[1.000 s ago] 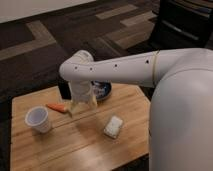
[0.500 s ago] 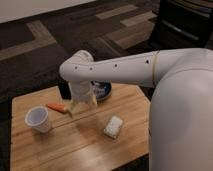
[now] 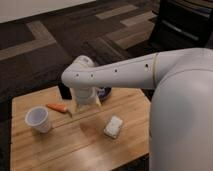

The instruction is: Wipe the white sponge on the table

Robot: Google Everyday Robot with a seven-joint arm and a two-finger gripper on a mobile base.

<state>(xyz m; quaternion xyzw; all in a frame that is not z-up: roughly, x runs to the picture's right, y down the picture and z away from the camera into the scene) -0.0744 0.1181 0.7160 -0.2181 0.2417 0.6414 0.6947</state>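
Gripper (image 3: pixel 85 107), fingers spread, over table (image 3: pixel 55 150) middle; white sponge (image 3: pixel 114 126) nearby, off edges.

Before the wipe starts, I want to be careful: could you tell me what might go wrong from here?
The gripper, fingers open, hangs over the table beside, not above, the white sponge; closing here would likely miss it. A wide wipe might knock the white cup or the orange carrot.

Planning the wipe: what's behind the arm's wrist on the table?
A dark dish shows partly; the rest is hidden by the arm. The pincer hangs open over the table, near the white sponge.
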